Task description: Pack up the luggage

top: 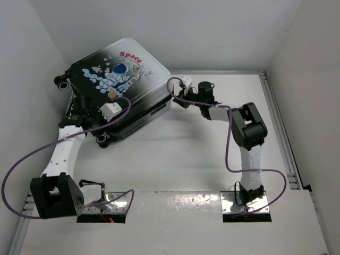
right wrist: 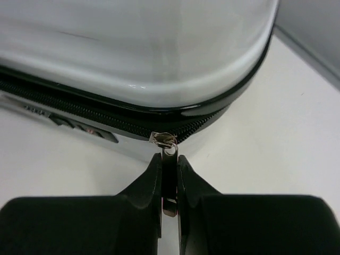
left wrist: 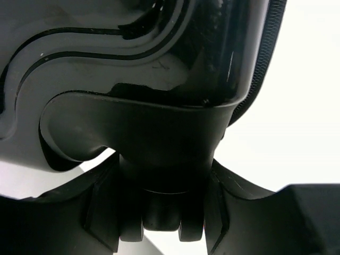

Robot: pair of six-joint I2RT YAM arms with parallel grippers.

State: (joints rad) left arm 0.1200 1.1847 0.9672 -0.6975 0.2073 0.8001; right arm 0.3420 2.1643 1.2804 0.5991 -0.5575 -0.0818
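Observation:
The luggage [top: 114,79], a white-to-black hard shell with an astronaut and "Space" print, lies flat and closed at the table's back left. At its left end, my left gripper [left wrist: 162,212] is shut on a black caster [left wrist: 159,175], one finger on each side of it. The dark glossy shell [left wrist: 133,48] fills the view above. At the luggage's right corner, my right gripper [right wrist: 169,159] is shut on the metal zipper pull [right wrist: 169,178]. The slider [right wrist: 163,139] sits on the black zipper track [right wrist: 79,109], at the curve of the corner below the white shell [right wrist: 159,48].
Two more casters [top: 62,82] [top: 102,139] stick out at the luggage's left end. White walls enclose the table on the left, back and right. A metal rail [top: 281,133] runs along the right edge. Purple cables [top: 228,149] loop off both arms.

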